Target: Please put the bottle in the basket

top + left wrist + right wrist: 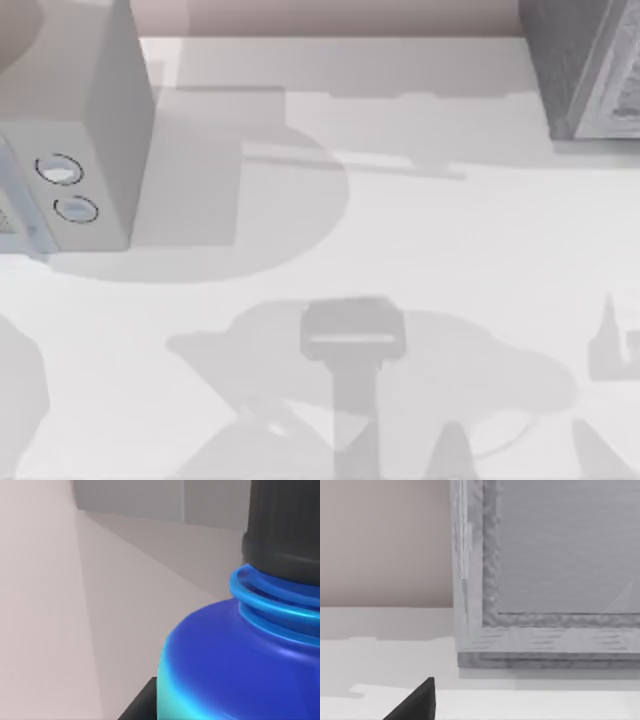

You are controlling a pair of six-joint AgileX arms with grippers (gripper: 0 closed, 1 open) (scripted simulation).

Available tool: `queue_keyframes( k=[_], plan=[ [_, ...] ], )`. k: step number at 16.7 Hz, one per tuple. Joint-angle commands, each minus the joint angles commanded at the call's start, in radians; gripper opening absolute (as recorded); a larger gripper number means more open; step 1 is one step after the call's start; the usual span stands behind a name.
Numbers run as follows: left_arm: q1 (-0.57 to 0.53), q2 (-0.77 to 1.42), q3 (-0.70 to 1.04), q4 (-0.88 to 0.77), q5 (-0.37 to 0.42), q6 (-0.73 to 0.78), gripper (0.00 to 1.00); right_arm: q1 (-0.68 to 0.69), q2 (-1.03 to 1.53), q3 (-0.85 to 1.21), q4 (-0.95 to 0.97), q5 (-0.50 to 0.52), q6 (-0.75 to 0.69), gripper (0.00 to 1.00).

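1. Pincer-wise, the left wrist view has a dark finger edge poking in right against the bottle; can't tell how wide the left pincer is or whether it's actually gripping.
2. Bottle sits super close to that camera: blue shoulder, ringed neck, black cap.
3. Right wrist view: dark fingertip over the white desk, facing a grey box.
4. Top view: white appliance with two dials on the desk's left, grey box at back right.

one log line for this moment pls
bottle: close before left wrist camera, black cap on | left end effector: grip unclear | microwave: table's left
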Motion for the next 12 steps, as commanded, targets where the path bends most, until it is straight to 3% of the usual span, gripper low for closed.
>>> queue_keyframes(
  k=[7, 12],
  plan=[
    [-0.082, 0.400, 0.574, -0.476, 0.038, 0.222, 0.00, 0.000, 0.000, 0.000, 0.000, 0.000, 0.000, 1.00],
    [-0.113, 0.557, 0.807, -0.663, 0.056, 0.314, 0.00, 0.000, 0.000, 0.000, 0.000, 0.000, 0.000, 1.00]
  ],
)
